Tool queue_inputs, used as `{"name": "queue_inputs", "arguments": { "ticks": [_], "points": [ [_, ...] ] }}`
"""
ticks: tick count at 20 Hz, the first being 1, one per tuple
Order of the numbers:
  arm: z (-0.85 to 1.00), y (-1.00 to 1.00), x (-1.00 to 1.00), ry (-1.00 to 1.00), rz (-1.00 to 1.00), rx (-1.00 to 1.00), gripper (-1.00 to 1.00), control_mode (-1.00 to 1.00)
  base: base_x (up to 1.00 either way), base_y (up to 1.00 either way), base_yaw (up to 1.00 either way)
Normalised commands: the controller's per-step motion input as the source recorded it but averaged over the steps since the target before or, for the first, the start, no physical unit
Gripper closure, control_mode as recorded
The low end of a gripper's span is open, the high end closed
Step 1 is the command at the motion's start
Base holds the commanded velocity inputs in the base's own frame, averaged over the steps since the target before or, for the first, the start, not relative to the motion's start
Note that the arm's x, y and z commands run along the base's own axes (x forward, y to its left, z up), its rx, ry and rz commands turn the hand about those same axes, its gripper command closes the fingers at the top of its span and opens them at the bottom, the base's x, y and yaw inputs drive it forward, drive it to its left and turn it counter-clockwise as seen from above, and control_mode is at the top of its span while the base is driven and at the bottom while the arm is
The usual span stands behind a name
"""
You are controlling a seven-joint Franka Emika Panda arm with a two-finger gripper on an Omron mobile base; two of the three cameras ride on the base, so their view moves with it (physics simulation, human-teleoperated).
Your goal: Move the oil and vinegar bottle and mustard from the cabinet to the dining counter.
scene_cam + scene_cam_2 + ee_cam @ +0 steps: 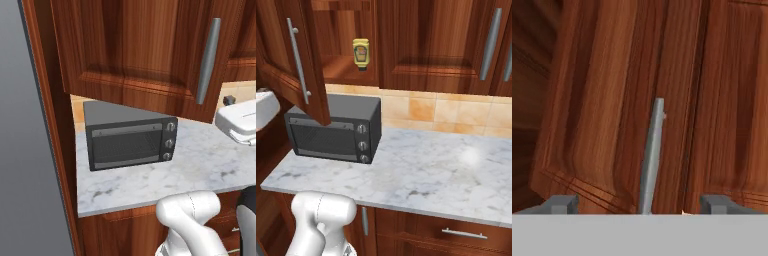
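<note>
Kitchen wall unit with the toaster oven (336, 129) as reference landmark. The toaster oven, dark grey with three round knobs down its right side, stands on a white-grey veined marble counter (421, 170) against a tan tiled backsplash (446, 112).

The cabinet (431, 45), reddish-brown wood with raised-panel fronts, hangs above the toaster oven. Its door (145, 50) is swung open out over the toaster oven and carries a long vertical silver bar handle (208, 60); in the right base view this door (291, 55) is seen nearly edge-on at upper left.

The mustard (361, 52) is visible in the opened compartment above the toaster oven: a small squat yellow container with a label on its face, standing inverted with its darker cap end down on the cabinet shelf (348, 75).

In the hand view the gripper (640, 204) faces a wood door panel, its two grey fingers (562, 204) spread wide apart, one on each side of a silver bar handle (652, 155) that rises between them; they clasp nothing.

The robot's own white gripper is held above the counter, right of the toaster oven in the left base view.
</note>
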Motion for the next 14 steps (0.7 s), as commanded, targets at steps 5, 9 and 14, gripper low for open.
{"name": "queue_inputs", "arguments": {
  "ticks": [5, 9, 14],
  "points": [
    [0.0, -1.0, -0.21, 0.11, 0.01, 0.38, -1.0, -1.0, 0.0, 0.0, 0.0],
    [0.02, -0.95, 0.23, 0.18, 0.08, 0.49, -1.0, -1.0, 0.0, 0.0, 0.0],
    [0.0, -0.37, 0.79, 0.3, 0.14, 0.45, -1.0, -1.0, 0.0, 0.0, 0.0]
  ]
}}
